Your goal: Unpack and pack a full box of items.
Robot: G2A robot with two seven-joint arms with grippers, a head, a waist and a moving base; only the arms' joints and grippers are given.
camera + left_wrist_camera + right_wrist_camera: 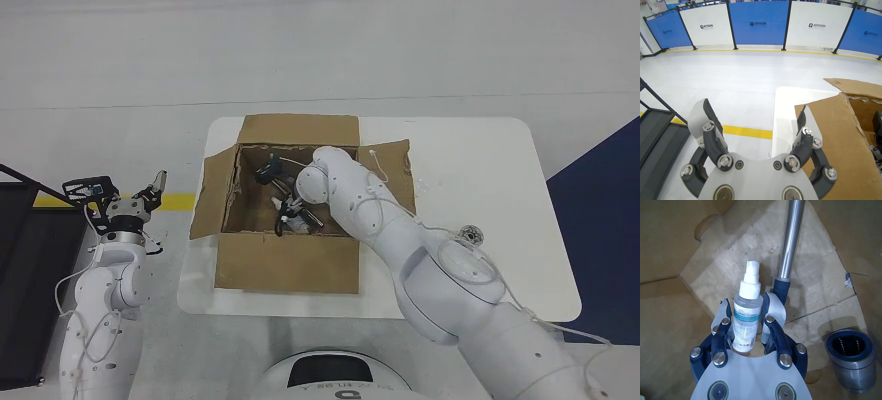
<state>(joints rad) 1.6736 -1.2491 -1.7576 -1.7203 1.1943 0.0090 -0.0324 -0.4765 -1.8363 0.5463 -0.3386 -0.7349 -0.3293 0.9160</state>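
Observation:
An open cardboard box (285,262) sits on the white table (480,160), flaps spread. My right gripper (745,303) is down inside the box (662,247), part open around a clear spray bottle (746,315) with a white pump top. Beside it on the box floor lie a steel rod (790,237) with a dark end and a metal cylinder bearing (850,359). In the top view the right arm (370,215) dips into the box over a dark item (267,170). My left gripper (755,113) stands open and empty off the table's left side, beside a box flap (831,136).
A small clear round object (470,237) lies on the table right of the box. A black rack (657,128) stands on the floor left of the left arm. Yellow floor tape (745,131) runs under the table edge.

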